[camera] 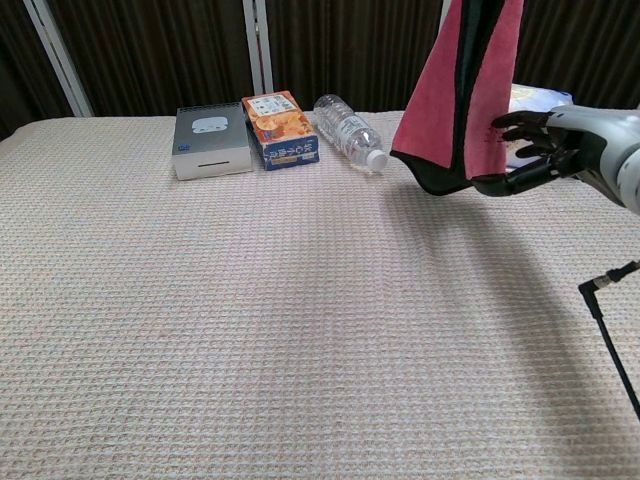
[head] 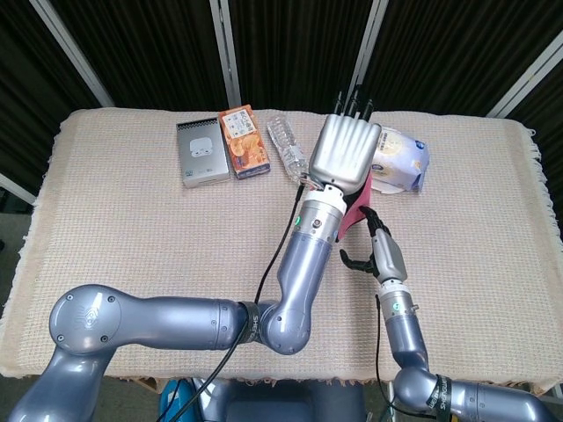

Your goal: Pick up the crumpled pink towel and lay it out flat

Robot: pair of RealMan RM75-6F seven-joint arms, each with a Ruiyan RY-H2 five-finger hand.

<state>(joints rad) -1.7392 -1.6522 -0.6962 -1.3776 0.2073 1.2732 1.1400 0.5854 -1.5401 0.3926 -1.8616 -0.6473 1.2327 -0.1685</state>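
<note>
The pink towel (camera: 460, 90) hangs in loose folds above the table's far right part, its dark inner side showing. My left hand (head: 343, 151) holds its top, raised high and seen from the back in the head view; the chest view cuts it off. Only a strip of the towel (head: 357, 209) shows below that hand. My right hand (camera: 535, 150) is at the towel's lower right edge with its fingers apart, and the fingertips (camera: 497, 128) touch the cloth. In the head view the right hand (head: 362, 258) sits low, in full view to the right of the left forearm.
Along the back of the woven table cover (camera: 250, 330) stand a silver box (camera: 210, 140), an orange carton (camera: 281, 130), a lying clear bottle (camera: 348, 127) and a white packet (camera: 532, 98). A black cable (camera: 610, 330) trails by the right arm.
</note>
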